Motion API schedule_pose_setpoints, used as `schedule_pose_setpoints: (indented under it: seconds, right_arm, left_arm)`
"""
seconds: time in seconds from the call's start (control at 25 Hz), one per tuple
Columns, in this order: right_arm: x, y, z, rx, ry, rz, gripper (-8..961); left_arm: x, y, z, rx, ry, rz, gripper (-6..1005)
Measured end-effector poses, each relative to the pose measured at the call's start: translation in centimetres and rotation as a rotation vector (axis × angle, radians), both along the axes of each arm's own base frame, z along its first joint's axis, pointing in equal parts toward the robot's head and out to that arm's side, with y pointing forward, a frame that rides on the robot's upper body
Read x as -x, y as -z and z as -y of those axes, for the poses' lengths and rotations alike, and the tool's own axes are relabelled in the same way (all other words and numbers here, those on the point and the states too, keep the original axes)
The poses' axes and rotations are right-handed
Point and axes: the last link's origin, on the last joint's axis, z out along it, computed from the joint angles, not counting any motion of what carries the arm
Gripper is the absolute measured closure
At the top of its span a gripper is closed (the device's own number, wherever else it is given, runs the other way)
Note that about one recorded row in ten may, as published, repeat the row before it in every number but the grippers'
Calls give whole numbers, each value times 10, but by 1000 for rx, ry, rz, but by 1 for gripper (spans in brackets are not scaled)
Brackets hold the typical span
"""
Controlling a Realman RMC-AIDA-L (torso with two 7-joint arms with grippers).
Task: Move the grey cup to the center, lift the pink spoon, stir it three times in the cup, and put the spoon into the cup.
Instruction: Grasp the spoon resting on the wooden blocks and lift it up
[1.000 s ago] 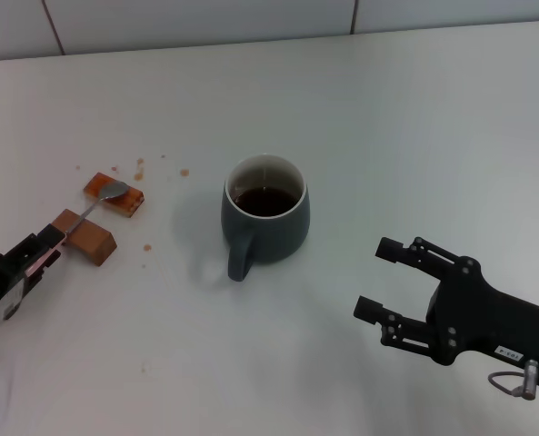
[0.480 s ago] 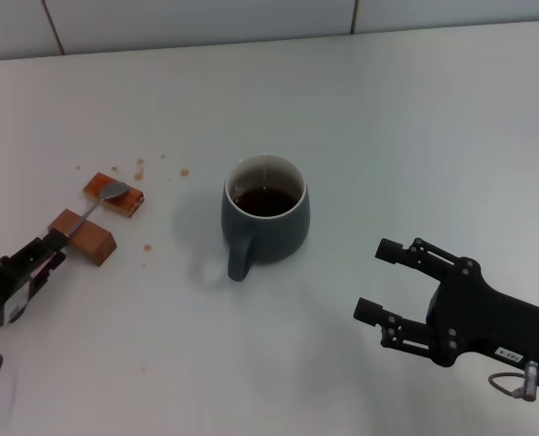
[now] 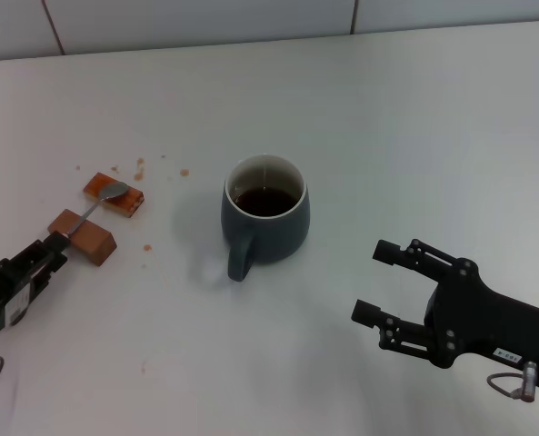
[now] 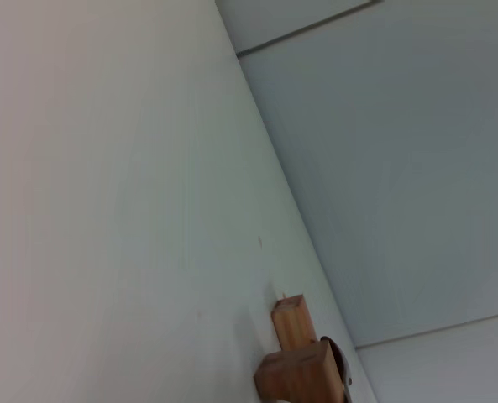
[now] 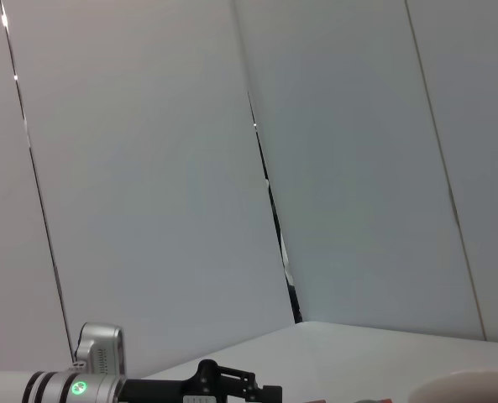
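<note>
Two brown blocks [image 3: 94, 218] carry the slim pink-handled spoon [image 3: 99, 202], the left gripper [image 3: 53, 243] still part open around its handle; right gripper [image 3: 378, 283] (fingers spread) sits beside the dark blue-grey ceramic mug [image 3: 265, 221].

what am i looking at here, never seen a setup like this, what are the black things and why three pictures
This is a two-armed robot at a white table. The main picture comes from a camera on its head, looking down. The black things are its grasping parts. The left pincer is at the pink spoon, whose metal bowl rests on a brown block while its shaft crosses a second brown block; the pincer hasn't closed on the handle yet. The right pincer hangs open beside the grey cup, which holds dark liquid. The other two pictures come from cameras on the wrists, mostly showing wall and table.
</note>
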Motion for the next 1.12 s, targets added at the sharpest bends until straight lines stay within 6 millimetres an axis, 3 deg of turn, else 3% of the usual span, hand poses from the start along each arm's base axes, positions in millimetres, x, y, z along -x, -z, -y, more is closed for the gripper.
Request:
schedule_pose_setpoints:
  seconds: [1.12]
  right_arm:
    - [0,0,1,1,2,1,136]
  left_arm:
    - [3,-1,-3,-9,-20,-9,691]
